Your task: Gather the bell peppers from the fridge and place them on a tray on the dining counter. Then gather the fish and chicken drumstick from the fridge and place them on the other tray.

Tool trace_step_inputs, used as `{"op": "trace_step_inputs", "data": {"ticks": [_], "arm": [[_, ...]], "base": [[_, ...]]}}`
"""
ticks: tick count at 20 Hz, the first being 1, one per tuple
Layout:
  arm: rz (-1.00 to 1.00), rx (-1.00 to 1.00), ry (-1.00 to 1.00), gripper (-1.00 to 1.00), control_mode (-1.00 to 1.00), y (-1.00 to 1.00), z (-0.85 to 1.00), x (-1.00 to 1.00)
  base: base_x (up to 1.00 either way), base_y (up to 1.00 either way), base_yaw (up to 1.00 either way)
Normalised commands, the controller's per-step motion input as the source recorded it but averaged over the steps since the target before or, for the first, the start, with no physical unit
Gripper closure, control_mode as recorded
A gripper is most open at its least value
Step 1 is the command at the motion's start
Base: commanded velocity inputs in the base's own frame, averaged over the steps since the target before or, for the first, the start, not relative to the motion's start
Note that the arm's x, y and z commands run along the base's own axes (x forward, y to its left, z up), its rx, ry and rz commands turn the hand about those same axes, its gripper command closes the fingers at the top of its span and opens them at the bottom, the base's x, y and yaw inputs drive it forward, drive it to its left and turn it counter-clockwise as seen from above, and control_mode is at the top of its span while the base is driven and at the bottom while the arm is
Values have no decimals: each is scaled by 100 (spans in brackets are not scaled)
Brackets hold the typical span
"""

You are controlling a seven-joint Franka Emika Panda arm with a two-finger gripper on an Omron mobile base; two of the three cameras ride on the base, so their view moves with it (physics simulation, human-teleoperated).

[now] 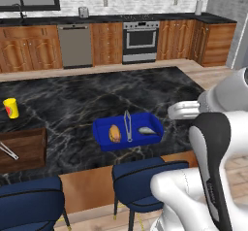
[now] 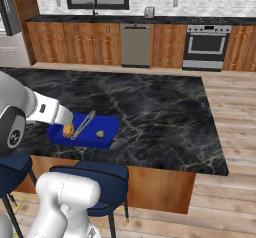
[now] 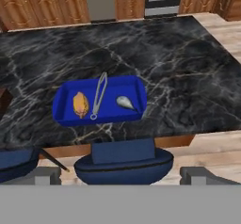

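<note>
Hand view has your hand (image 3: 120, 173) spread wide with nothing in it, pulled back over the stool (image 3: 123, 161). Drumstick (image 3: 81, 104) at 9 o'clock, fish (image 3: 126, 102) at 3 in the blue tray (image 3: 63, 117), tongs (image 3: 99, 96) between. Tray's near the surface (image 3: 188, 77) edge, so a careless swing could shove it off.

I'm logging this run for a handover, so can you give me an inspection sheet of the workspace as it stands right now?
Surface: black marble dining counter, mostly bare.
Job's things: blue tray near the counter's front edge holds the chicken drumstick at one end and the fish at the other, apart from each other.
Clutter: metal tongs lie in the tray between them; yellow cup; wooden tray at the counter's left.
Gripper: gripper open, holding nothing, back from the counter above the blue stools.
Cables: nothing seen.
Surroundings: wooden cabinets, dishwasher, oven.
</note>
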Motion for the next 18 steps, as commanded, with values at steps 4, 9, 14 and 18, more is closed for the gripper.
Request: {"op": "trace_step_inputs", "data": {"ticks": [4,9,14,18], "arm": [[6,-4,0,-100,-100,0,-2,-17],[0,0,0,-100,-100,0,0,-2],[0,0,0,-100,-100,0,0,-7],[0,0,0,-100,100,7,0,-37]], "base": [[0,0,0],[0,0,0],[0,0,0],[-50,3,0]]}}
